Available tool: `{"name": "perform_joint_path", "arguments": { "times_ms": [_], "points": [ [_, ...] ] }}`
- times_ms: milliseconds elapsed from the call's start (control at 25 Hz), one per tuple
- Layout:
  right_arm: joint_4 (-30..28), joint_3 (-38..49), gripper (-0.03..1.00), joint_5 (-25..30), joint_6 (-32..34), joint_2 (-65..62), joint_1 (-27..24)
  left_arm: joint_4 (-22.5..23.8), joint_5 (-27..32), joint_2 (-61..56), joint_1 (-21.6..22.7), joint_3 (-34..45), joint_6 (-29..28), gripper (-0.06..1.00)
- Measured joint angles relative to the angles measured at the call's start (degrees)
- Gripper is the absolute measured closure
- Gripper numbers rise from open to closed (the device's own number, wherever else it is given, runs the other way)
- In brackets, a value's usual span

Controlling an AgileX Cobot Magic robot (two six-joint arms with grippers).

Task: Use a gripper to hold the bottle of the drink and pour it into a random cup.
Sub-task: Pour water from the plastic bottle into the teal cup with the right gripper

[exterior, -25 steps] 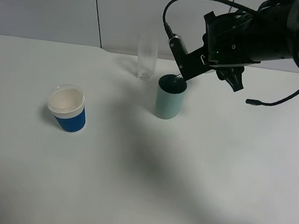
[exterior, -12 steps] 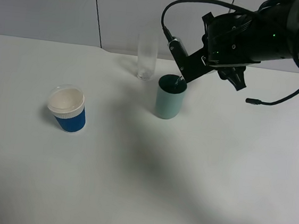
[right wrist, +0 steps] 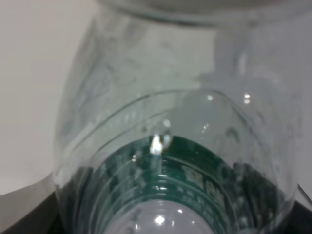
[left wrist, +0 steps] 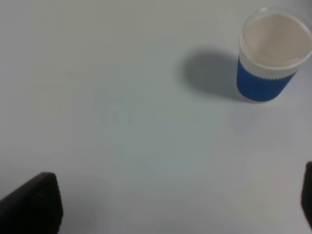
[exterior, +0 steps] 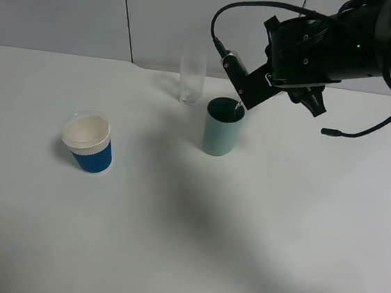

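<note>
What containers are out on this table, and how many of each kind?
blue cup: 1
teal cup: 1
clear glass: 1
clear bottle: 1
Total: 4

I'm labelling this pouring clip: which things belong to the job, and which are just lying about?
In use: right gripper, small clear plastic bottle, matte teal cylindrical cup.
Lying about: tall clear glass, blue cup with white rim.
</note>
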Motion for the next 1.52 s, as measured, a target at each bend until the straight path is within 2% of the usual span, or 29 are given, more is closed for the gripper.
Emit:
{"name": "perform_joint_path", "arguments": {
  "times_ms": [880,1240,1520],
  "points": [
    [-3.46,-0.05,0.4,0.0,-0.4,0.0,0.07,0.0,0.0,0.0,0.0,0.0,0.0,-0.05],
    [-3.89,-0.09,0.4,-2.99,-0.4,0.0,0.4,0.0,0.0,0.0,0.0,0.0,0.0,-0.05],
    [-3.89,-0.09,0.4,-3.0,-0.4,0.0,0.4,0.0,0.0,0.0,0.0,0.0,0.0,-0.05]
  ]
}}
